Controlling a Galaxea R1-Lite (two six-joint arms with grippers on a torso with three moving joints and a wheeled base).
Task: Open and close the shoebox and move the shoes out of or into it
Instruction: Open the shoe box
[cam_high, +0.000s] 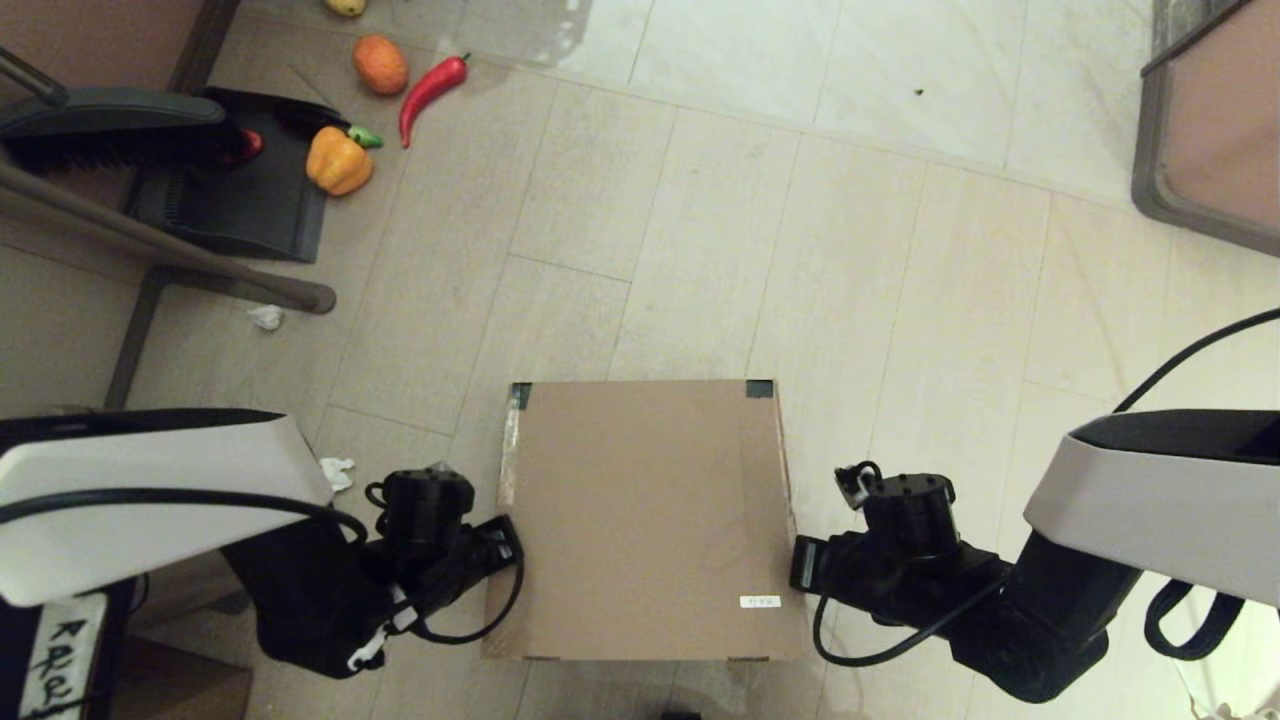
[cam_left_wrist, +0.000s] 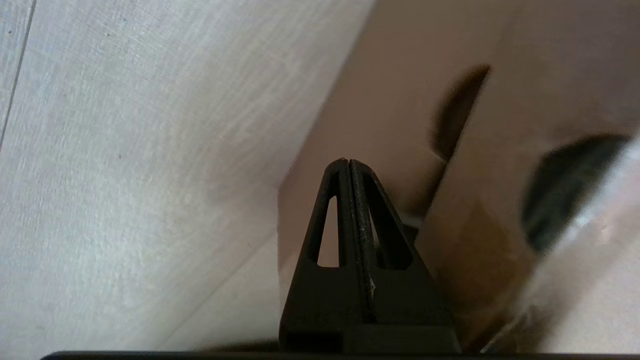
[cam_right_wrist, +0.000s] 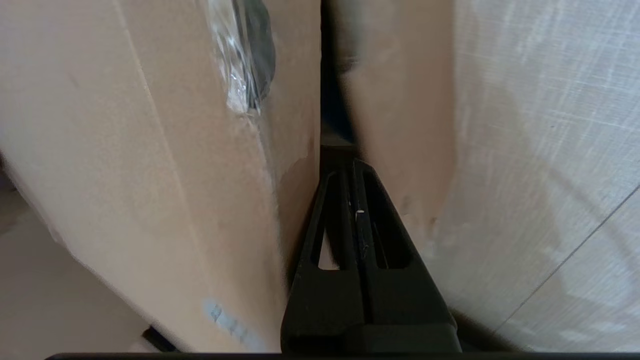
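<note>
The shoebox (cam_high: 645, 520) is a plain brown cardboard box on the floor between my arms. Its lid is slightly raised, with two black-taped far corners and a small white label (cam_high: 760, 602) near the front right. My left gripper (cam_high: 503, 545) is shut and empty, its tips (cam_left_wrist: 347, 161) against the box's left side (cam_left_wrist: 425, 100). My right gripper (cam_high: 800, 570) is shut and empty too. Its tips (cam_right_wrist: 352, 162) sit at a dark slit between two cardboard faces on the box's right side (cam_right_wrist: 125, 150). The shoes are hidden.
At the far left lie a black dustpan (cam_high: 235, 195) with a brush (cam_high: 110, 125), an orange bell pepper (cam_high: 338, 160), an orange fruit (cam_high: 380, 63) and a red chilli (cam_high: 430, 90). A metal frame leg (cam_high: 170, 250) crosses there. A brown bin (cam_high: 1215, 120) stands far right.
</note>
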